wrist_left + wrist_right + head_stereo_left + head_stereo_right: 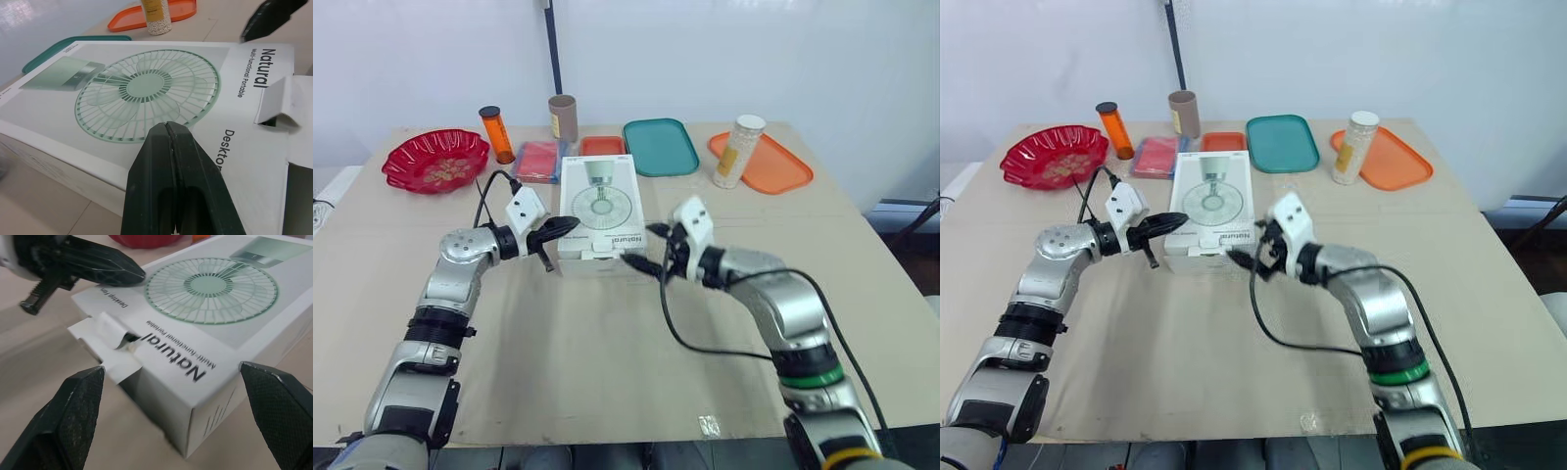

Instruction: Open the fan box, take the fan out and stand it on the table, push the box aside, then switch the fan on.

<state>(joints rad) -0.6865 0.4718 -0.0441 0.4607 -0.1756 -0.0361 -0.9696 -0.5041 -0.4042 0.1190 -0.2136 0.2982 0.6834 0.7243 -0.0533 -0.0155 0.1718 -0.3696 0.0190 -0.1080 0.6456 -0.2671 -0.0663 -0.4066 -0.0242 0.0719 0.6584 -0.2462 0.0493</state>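
The fan box (598, 206) lies flat mid-desk (607, 362), long axis pointing away from the robot, and its near-end flap (110, 340) is half lifted. The left end effector (566, 227) is pinched shut at the near-left corner. The right end effector (646, 247) is spread wide and faces the flap, so it looks better placed.

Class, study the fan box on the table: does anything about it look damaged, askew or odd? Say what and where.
Yes. The box has its end flap, at the end nearest the robot, lifted and creased, leaving a dark gap beneath it. The rest of the box looks sound.
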